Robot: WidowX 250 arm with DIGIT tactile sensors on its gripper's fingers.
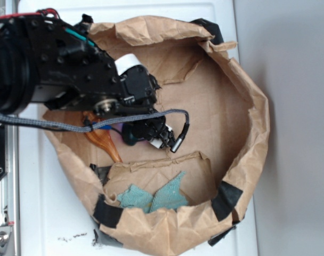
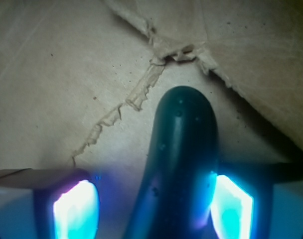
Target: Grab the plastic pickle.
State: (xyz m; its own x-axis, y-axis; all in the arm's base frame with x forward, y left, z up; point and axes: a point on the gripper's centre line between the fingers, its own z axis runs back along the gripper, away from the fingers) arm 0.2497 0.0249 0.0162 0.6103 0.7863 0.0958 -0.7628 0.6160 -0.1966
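The plastic pickle [image 2: 184, 149] is a glossy dark green oblong lying on the brown paper floor, and it runs up between my fingers in the wrist view. My gripper [image 2: 151, 209] is open around it. The right pad [image 2: 231, 206] sits against the pickle's side, while the left pad [image 2: 75, 209] stands apart with a gap of bare paper. In the exterior view the gripper [image 1: 148, 134] is down inside the paper bag, and only a dark rounded end of the pickle [image 1: 128, 137] shows beneath it.
An orange-brown seashell [image 1: 102, 140] lies just left of the gripper. A teal cloth piece [image 1: 154, 196] rests near the front wall. The crumpled paper bag wall [image 1: 255, 122] rings everything, held with black tape [image 1: 225, 200]. A torn paper seam [image 2: 126, 102] crosses the floor.
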